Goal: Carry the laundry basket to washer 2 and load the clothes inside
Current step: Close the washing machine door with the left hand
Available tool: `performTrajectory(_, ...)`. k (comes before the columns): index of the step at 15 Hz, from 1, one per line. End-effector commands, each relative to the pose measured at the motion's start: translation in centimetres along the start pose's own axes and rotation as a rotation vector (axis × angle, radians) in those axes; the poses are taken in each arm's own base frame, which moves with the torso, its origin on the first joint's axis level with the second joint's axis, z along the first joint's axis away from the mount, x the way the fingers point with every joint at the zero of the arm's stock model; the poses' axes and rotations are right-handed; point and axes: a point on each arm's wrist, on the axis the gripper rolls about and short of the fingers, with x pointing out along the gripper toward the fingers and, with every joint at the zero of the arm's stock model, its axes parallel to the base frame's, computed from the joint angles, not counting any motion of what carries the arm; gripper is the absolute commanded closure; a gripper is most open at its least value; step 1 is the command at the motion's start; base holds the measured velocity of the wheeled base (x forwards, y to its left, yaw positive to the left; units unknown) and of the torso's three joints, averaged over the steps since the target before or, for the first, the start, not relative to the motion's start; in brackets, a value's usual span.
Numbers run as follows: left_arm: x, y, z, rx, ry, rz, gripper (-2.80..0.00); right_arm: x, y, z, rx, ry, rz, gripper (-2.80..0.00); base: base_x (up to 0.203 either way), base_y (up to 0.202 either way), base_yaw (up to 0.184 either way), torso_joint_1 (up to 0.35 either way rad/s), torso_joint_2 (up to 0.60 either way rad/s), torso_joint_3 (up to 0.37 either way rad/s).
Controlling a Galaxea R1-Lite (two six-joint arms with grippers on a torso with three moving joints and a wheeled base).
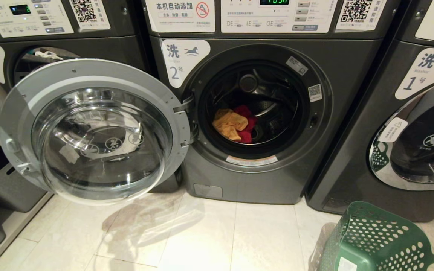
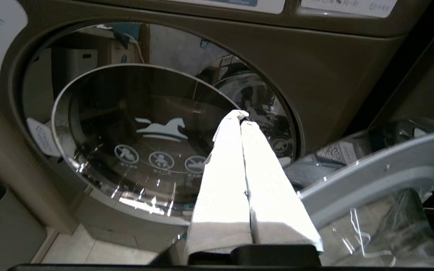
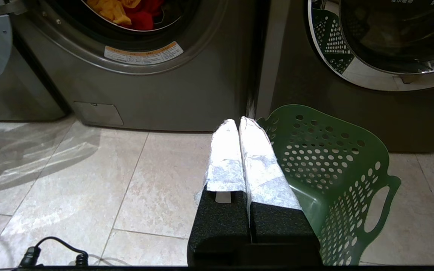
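Note:
Washer 2 [image 1: 239, 180] stands in the middle with its round glass door [image 1: 92, 131] swung wide open to the left. The clothes [image 1: 236, 124], a yellow-orange cloth and a red one, lie inside its drum. The green laundry basket [image 1: 375, 237] sits on the floor at the lower right, and no clothes show in it. Only my left arm appears in the head view. My right gripper [image 3: 238, 122] is shut on nothing, low over the tiles beside the basket [image 3: 333, 162]. My left gripper [image 2: 241, 114] is shut and empty, pointing at the neighbouring washer's closed door [image 2: 145, 143], next to the open door's grey rim [image 2: 371, 173].
Washer 1 [image 1: 390, 131] stands closed on the right, just behind the basket. Another grey washer [image 1: 32, 49] on the left is half covered by the open door. Grey bins [image 1: 2, 188] line the far left. A black cable [image 3: 51, 252] lies on the tiles.

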Motion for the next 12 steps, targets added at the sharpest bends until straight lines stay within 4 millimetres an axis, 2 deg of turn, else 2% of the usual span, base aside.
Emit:
performTrajectory(1, 2.4, 1.7, -3.0, -0.042, 0.046, -0.020, 0.00, 0.0, 0.0, 0.0, -0.003, 0.001, 0.000, 0.00, 0.000, 0.000, 0.000, 0.000, 0.00, 0.000)
performTrajectory(6, 3.3, 2.5, -5.2, -0.168, 0.099, -0.011, 0.00, 0.0, 0.0, 0.0, -0.006, 0.001, 0.000, 0.00, 0.000, 0.000, 0.000, 0.000, 0.00, 0.000)
performTrajectory(9, 3.0, 2.2, -4.8, -0.216, 0.111, -0.004, 0.00, 0.0, 0.0, 0.0, -0.010, 0.001, -0.001, 0.00, 0.000, 0.000, 0.000, 0.000, 0.00, 0.000)
performTrajectory(12, 1.4, 0.9, -3.4, -0.272, 0.189, -0.009, 0.00, 0.0, 0.0, 0.0, -0.012, 0.000, -0.001, 0.00, 0.000, 0.000, 0.000, 0.000, 0.00, 0.000)
